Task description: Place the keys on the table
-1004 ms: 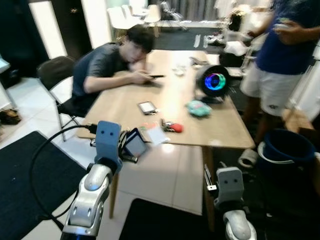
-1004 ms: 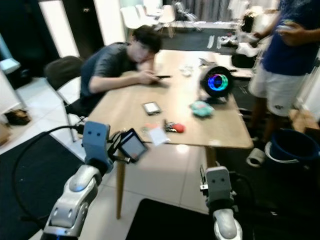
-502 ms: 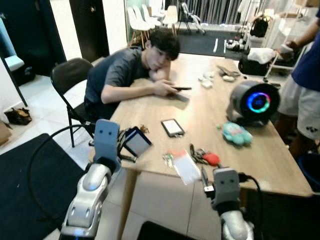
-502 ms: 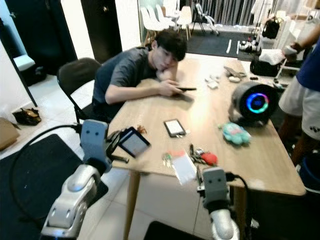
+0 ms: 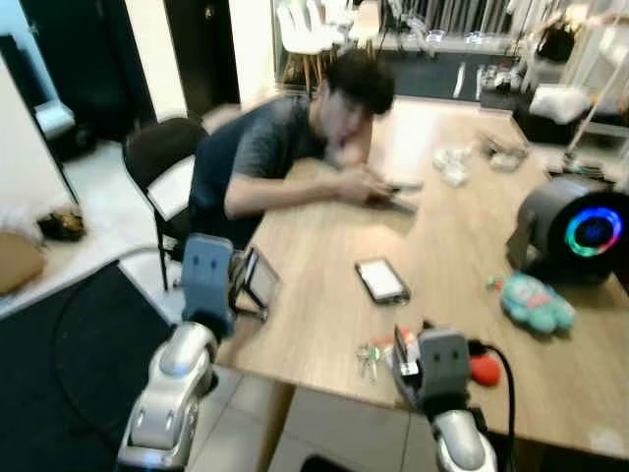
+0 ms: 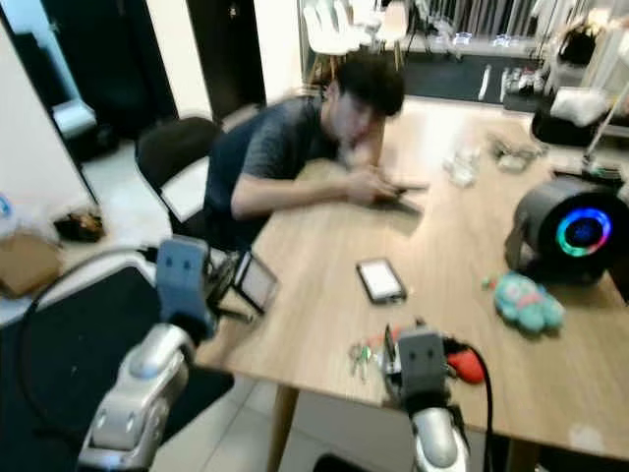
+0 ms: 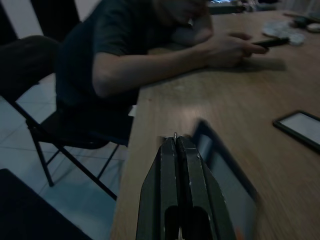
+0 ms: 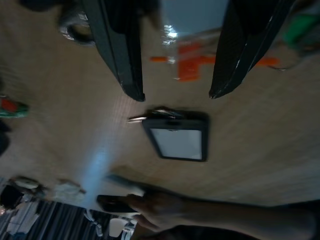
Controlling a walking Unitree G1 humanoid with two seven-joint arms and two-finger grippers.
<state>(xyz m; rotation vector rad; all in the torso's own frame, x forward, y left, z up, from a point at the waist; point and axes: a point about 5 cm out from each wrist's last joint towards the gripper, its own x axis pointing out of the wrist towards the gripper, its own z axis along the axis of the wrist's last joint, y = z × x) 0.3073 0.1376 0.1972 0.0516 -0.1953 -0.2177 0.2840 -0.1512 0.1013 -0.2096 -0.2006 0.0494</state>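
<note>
Hovering spread-fingered, the right end effector (image 8: 175, 95) overlooks a card holder; left end effector (image 7: 176, 145) closed.

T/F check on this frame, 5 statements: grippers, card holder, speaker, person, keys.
1. The right gripper has its jaws open above the table. True.
2. The left gripper has its jaws wide open. False: the jaws are shut, with a flat dark-framed card right beside them.
3. A card holder lies flat on the table, white card up. True.
4. The round black speaker shows no light. False: a coloured ring glows on its face.
5. The seated person stands at the table's far end. False: the person sits on a chair, leaning on the table.
</note>
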